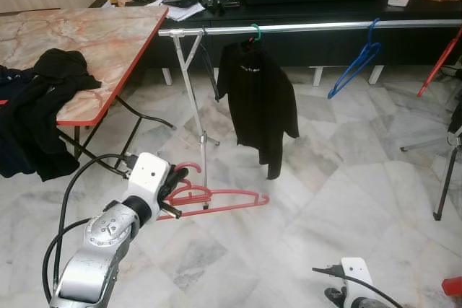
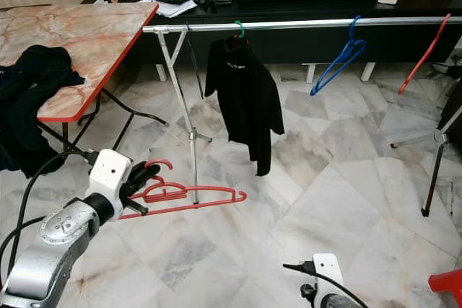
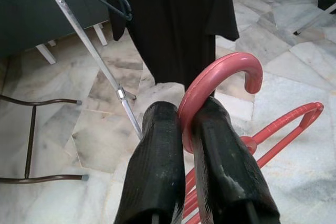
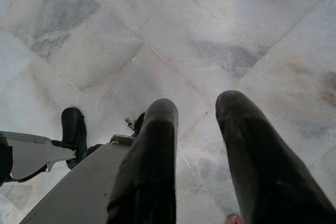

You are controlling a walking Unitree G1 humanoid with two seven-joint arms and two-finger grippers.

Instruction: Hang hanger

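Red hanger [image 1: 216, 200]: clamped by its hook in left gripper [image 3: 184, 129], held low over the marble floor [image 1: 346, 200], well short of the rail [image 1: 317, 27]. Right gripper [image 4: 197, 129]: idle, fingers apart, empty. Beyond: black shirt [image 1: 256, 99], blue hanger [image 1: 357, 63]. Step: carrying. Next: raise hook over bare rail.

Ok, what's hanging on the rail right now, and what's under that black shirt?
The silver rail carries a black shirt on a green hanger, a blue hanger and a red hanger. Below the shirt: marble floor. The green hanger's shoulders are covered.
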